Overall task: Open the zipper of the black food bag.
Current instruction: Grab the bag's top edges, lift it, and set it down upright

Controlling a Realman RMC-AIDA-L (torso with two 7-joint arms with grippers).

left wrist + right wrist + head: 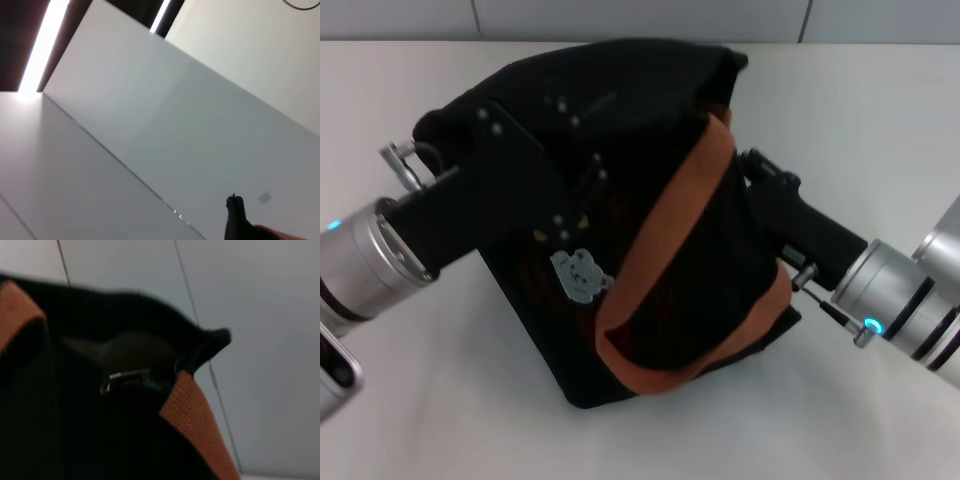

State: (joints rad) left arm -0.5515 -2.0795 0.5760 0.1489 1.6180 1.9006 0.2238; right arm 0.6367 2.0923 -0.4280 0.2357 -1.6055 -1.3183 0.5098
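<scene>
Left arm (380,250) reaches in from left, right arm (890,300) from right; both wrists angled inward, fingertips hidden.

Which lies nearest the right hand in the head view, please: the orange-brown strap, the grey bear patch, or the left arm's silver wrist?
1. Orange-brown strap, just beside the right hand.
2. Grey bear patch, mid-front of bag.
3. Left arm's silver wrist, far left.

Head view down over the black food bag (620,230); right wrist close at its zipper (125,377); left wrist toward wall.
</scene>
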